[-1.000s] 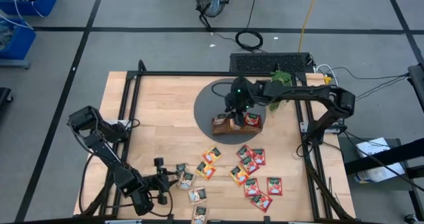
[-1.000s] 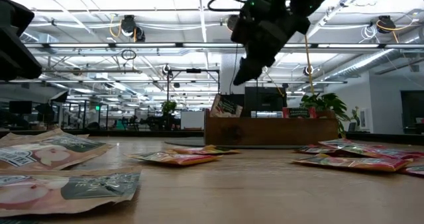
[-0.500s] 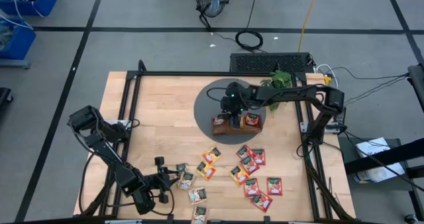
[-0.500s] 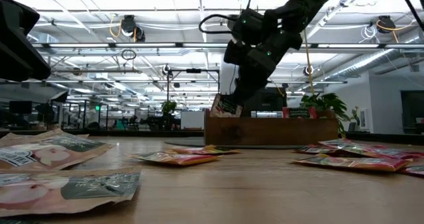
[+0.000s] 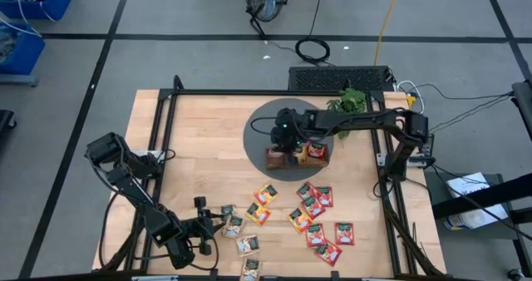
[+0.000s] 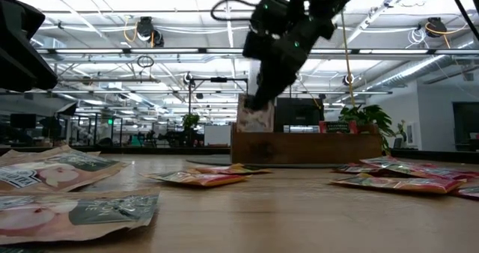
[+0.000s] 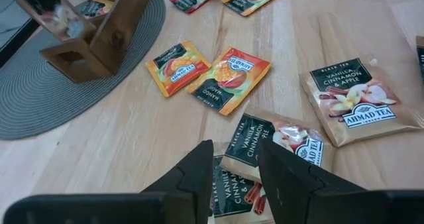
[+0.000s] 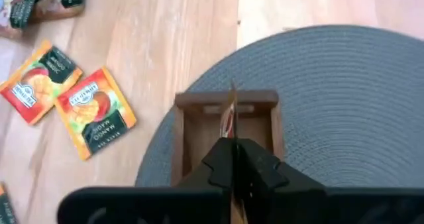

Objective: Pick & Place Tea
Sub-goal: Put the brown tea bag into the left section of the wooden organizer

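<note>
We see the right hand (image 5: pixel 285 140) poised over the left end compartment of the brown three-compartment wooden tray (image 5: pixel 297 157), which stands on a round dark grey woven mat (image 5: pixel 264 123) at the far middle of the pale wooden worktop (image 5: pixel 208 160); its fingers are pinched together on the top edge of a pale beige tea-bag sachet (image 6: pixel 254 117) that hangs upright with its lower part just at the tray's rim, and in the right wrist view we look edge-on down that thin sachet (image 8: pixel 230 114) into the open compartment (image 8: pixel 226 128). The right end compartment holds a red sachet (image 5: pixel 315 150) standing in it, and the middle one an orange sachet. A small green leafy plant (image 5: pixel 351 101) sits just behind the tray to the right. The rest of the tea lies flat on the worktop: two orange mango sachets (image 7: pixel 228 76) near the middle, a cluster of red and orange sachets (image 5: pixel 317 217) toward the near right, and several beige vanilla-cinnamon-apple sachets (image 7: pixel 356 101) at the near left. The left hand (image 5: pixel 208 225) hovers low at the near left edge, just beside those beige sachets, its two dark fingers (image 7: pixel 195 174) standing partly apart with nothing between them, one beige sachet (image 7: pixel 275 143) lying directly beyond the fingertips
</note>
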Controlling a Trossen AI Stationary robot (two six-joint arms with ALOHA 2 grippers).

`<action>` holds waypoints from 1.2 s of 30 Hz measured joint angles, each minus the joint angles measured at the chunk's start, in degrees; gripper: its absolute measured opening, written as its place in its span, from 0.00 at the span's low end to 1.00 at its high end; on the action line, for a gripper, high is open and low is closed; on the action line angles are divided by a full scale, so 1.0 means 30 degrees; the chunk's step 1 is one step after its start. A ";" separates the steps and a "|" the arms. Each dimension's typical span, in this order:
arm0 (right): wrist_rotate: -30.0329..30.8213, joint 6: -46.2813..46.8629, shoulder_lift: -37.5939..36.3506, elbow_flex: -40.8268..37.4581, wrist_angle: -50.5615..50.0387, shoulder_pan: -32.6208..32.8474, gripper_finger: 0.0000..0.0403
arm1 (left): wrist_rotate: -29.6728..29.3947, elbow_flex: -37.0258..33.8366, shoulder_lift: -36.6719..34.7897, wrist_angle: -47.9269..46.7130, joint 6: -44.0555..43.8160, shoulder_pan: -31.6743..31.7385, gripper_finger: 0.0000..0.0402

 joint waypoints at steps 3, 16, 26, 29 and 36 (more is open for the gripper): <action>0.0567 -0.0572 -0.0005 0.1792 -0.2593 0.0362 0.01 | -0.0029 0.0000 -0.0002 0.0005 0.0091 0.0049 0.31; 0.1193 -0.0673 0.2275 0.3426 -0.4062 0.0385 0.00 | -0.0036 0.0000 -0.0002 -0.0011 0.0186 0.0160 0.31; 0.1681 -0.0905 0.2856 0.2610 -0.2111 0.0385 0.00 | -0.0044 0.0000 -0.0002 -0.0016 0.0237 0.0109 0.31; 0.1673 -0.0746 0.2832 0.2453 -0.2298 0.0385 0.02 | -0.0044 0.0000 -0.0002 -0.0016 0.0230 0.0109 0.31; 0.1667 -0.0701 0.2849 0.1688 -0.2246 0.0377 0.13 | -0.0044 0.0000 -0.0002 -0.0016 0.0084 0.0109 0.31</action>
